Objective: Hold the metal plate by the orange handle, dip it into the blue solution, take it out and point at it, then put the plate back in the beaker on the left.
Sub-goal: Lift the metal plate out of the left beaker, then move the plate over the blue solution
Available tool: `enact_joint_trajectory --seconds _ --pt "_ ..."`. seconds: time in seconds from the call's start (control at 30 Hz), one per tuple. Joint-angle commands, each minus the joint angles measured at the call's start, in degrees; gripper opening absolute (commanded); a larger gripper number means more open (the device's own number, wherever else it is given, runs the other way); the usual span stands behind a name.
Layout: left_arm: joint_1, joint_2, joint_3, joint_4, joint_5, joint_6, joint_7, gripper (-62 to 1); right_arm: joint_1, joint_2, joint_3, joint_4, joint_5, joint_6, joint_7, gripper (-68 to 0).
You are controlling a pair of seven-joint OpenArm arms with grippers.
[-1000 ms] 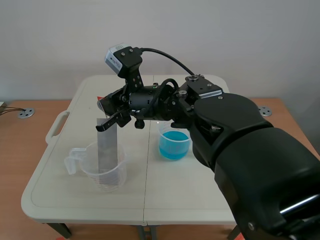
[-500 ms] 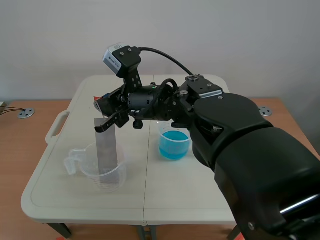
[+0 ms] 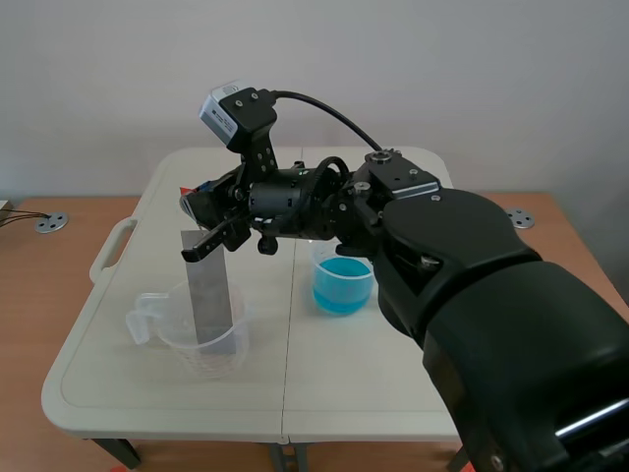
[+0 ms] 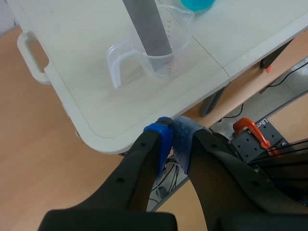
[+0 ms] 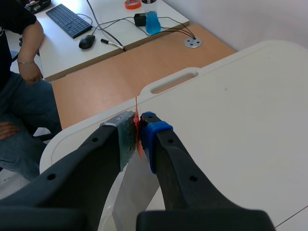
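You have a dull grey metal plate [image 3: 209,290] with an orange handle [image 5: 138,134], a clear beaker [image 4: 168,67] printed with red scale marks, bright blue solution [image 3: 342,283], and a cream-white table [image 3: 344,379].

Pretty chunky matte-black right arm [image 3: 472,285] with rounded shells, a silver-grey wrist camera [image 3: 224,111] trailing a black cable [image 3: 319,104], plus thick fingers [image 5: 178,178] tipped with blue and grey dotted pads [image 5: 153,131].

Right arm [image 3: 462,285]: comes in from the right and reaches past the middle, up above the table.
Right gripper [image 5: 138,131]: fingers pinch a thin orange handle [image 5: 136,109].
Left gripper [image 4: 173,134]: down low, fingers pressed together, holding nothing.
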Motion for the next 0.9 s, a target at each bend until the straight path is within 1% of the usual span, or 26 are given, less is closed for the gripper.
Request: enact_joint_trajectory --seconds 0.0,0.1,0.27,0.43,0.63,0.87 --pt "0.0 0.1 -0.1 0.8 -0.4 0.1 -0.8 -59.6 0.0 -1.8 0.0 2.4 0.8 0.5 1.0 -66.2" --pt "0.0 0.1 -0.1 0.8 -0.4 0.1 -0.8 -59.6 -1.2 -1.8 -0.1 4.1 0.7 0.5 0.6 -66.2" --pt "0.0 0.1 -0.1 0.8 -0.4 0.1 -0.8 -59.6 -2.9 -1.6 -2.5 7.1 0.0 0.5 0.2 -66.2" --pt "0.0 0.1 -0.1 0.8 -0.4 0.1 -0.8 -59.6 -5.2 -1.5 -3.6 10.8 -0.7 0.5 -0.2 -66.2" --pt "0.0 0.1 -0.1 0.8 -0.4 0.1 -0.8 -59.6 -8.6 -0.2 -4.1 17.5 -2.2 0.5 -0.5 -66.2" --pt "0.0 0.1 -0.1 0.8 -0.4 0.1 -0.8 -59.6 -12.2 1.4 -4.1 25.3 -2.6 0.5 -1.5 -66.2"
